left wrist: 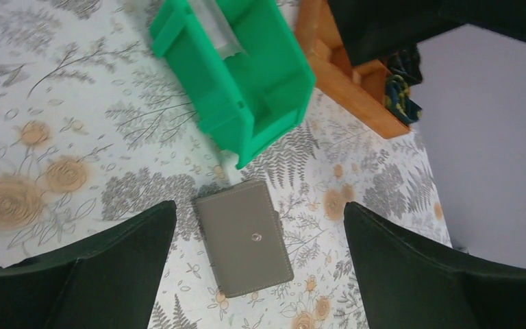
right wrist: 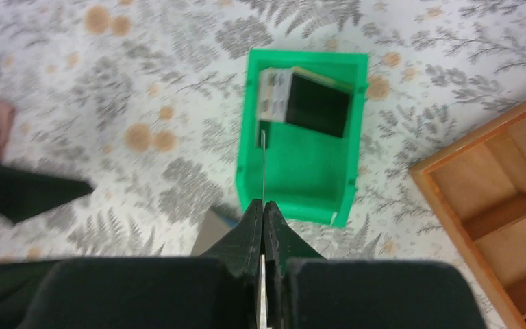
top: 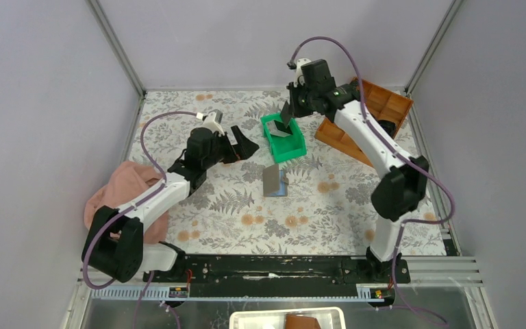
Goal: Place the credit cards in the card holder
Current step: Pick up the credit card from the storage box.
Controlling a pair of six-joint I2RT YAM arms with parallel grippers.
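Observation:
The grey card holder [top: 274,181] lies on the floral cloth, with blue showing at its right edge; it also shows in the left wrist view [left wrist: 245,236], closed side up. My left gripper [top: 245,148] is open and empty, hovering left of the green bin, its jaws either side of the holder in its own view. My right gripper [top: 287,115] is shut on a credit card [right wrist: 263,168], seen edge-on as a thin line, held above the green bin [top: 283,136]. More cards [right wrist: 306,105] lie inside the bin [right wrist: 301,171].
A brown compartment tray [top: 366,120] stands tilted at the back right, also in the right wrist view [right wrist: 500,199]. A pink cloth [top: 120,195] lies at the left beside the left arm. Grey walls close in on the table's sides.

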